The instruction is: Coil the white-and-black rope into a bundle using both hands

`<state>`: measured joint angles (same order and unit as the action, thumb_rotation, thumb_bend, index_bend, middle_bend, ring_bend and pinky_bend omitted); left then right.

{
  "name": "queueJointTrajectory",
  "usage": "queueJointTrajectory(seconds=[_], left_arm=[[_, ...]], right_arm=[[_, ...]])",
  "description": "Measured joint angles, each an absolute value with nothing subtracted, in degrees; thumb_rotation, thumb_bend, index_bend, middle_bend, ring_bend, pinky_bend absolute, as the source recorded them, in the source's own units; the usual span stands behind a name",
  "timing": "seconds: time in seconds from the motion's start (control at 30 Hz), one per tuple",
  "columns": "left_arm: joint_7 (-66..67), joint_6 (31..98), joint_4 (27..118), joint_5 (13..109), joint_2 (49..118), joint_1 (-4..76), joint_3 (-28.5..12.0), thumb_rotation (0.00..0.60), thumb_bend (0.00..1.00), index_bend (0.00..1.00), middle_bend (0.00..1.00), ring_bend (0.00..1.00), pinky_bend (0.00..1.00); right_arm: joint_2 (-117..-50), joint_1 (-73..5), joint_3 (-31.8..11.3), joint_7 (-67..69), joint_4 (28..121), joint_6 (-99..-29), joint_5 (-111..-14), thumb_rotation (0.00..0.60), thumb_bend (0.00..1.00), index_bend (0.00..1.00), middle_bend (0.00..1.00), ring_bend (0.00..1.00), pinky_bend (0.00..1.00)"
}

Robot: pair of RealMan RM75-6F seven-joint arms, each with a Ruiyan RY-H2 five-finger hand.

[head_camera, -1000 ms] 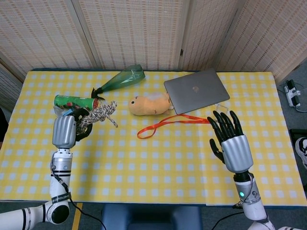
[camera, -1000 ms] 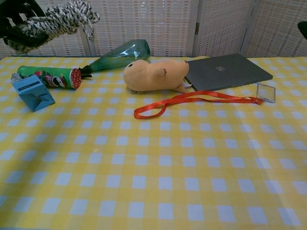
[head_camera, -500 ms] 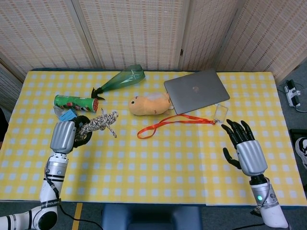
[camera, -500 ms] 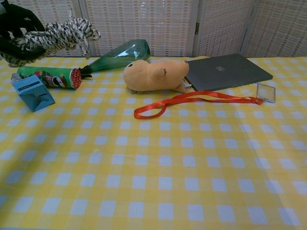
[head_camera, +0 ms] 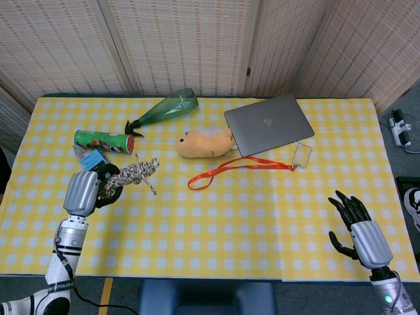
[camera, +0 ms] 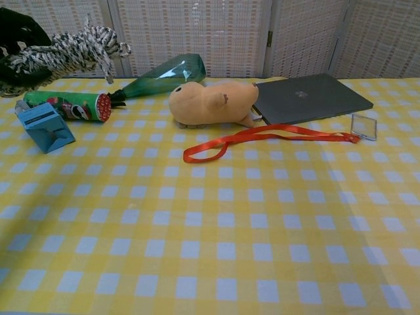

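Woven cane screens stand behind a bench (head_camera: 216, 236) covered in a yellow-and-white checked cloth. At the bench's left side, the robot's left hand (head_camera: 84, 191) is raised above the cloth, its dark fingers (head_camera: 108, 188) closed around one end of the white-and-black braided rope (head_camera: 134, 172), which is already gathered into a short thick bundle. The bundle's long axis runs from those fingers up and to the right, toward the bench's middle, ending in a loose frayed tail; in the chest view it hangs clear of the surface. The right hand (head_camera: 359, 230) is at the near right edge, well apart from the rope — fingers spread, holding nothing. So the left hand alone has the rope, and the right would have to cross most of the bench to reach the free end.

Behind the rope lie a green cylindrical crisp can (head_camera: 103, 140), a small blue box (head_camera: 94, 159) and a green glass bottle (head_camera: 165, 109) on its side. At centre are a tan plush toy (head_camera: 203, 143), a grey closed laptop (head_camera: 268, 123) and an orange-red lanyard (head_camera: 233, 168) ending at a clear badge holder (head_camera: 302, 156).
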<state>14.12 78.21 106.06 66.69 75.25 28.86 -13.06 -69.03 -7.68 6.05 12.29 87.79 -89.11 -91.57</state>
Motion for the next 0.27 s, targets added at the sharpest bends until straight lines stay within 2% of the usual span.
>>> queueJointTrajectory(seconds=[0.27], left_arm=[[13.6, 77.7, 106.0, 66.6, 75.3, 28.6, -13.3, 0.6, 0.65, 0.81, 0.83, 0.68, 0.74]], right_arm=[[-70.1, -5.6, 6.1, 14.8, 85.2, -90.1, -91.9, 0.6, 0.48, 0.1, 0.0, 0.07, 0.03]])
